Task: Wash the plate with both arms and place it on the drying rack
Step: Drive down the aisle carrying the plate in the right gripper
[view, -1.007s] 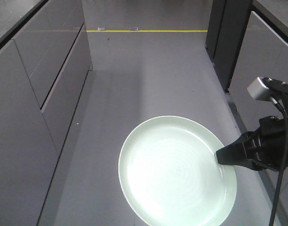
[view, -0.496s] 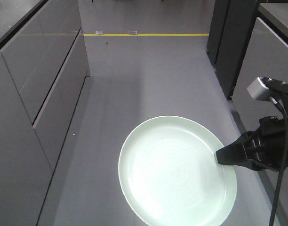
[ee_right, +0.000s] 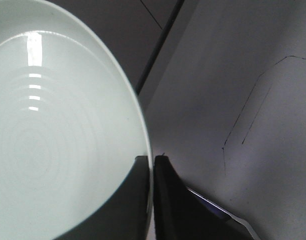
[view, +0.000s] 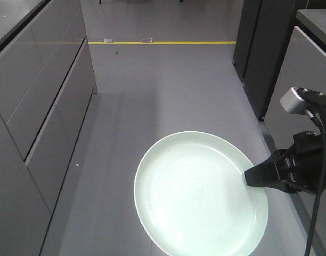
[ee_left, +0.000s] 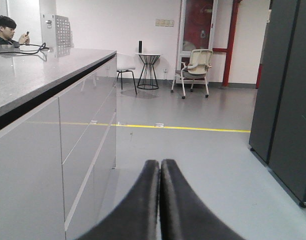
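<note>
Plate: pale green, face-up and near level above the aisle floor, clamped at its right rim by the right gripper, its whole disc lying leftward of that grip. Left gripper: tips pressed together, empty, pointing down the aisle; the plate's free left rim is the side nearer it. Drying rack: not in view.

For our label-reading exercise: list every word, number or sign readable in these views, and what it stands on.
No text can be read.
The floor tags by the yellow line are too small to make out.
The plate is plain, without marking.
</note>
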You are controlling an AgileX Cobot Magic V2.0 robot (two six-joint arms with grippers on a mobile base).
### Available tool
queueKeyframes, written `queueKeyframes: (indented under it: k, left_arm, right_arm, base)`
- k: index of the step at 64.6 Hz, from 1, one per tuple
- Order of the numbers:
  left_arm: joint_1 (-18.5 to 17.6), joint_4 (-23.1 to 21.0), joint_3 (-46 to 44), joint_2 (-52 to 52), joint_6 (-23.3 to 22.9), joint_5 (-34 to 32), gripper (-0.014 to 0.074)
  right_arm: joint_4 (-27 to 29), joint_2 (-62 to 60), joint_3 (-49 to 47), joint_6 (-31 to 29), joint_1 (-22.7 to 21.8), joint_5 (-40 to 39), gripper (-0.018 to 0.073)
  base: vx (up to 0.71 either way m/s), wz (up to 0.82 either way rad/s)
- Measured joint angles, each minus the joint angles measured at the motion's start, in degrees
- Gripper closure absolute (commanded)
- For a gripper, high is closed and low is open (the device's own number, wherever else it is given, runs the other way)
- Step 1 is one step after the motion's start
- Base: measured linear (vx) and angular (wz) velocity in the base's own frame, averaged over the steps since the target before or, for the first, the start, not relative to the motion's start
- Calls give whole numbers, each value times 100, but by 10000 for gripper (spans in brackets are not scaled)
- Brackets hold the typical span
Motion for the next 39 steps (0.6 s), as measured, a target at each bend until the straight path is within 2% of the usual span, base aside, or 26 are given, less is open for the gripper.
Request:
queueKeyframes:
  k: [39]
  left_arm:
    - [0, 0, 0, 0, 0, 0, 603]
  right_arm:
    - [0, 0, 0, 0, 0, 0, 561]
  base:
    - [22, 4]
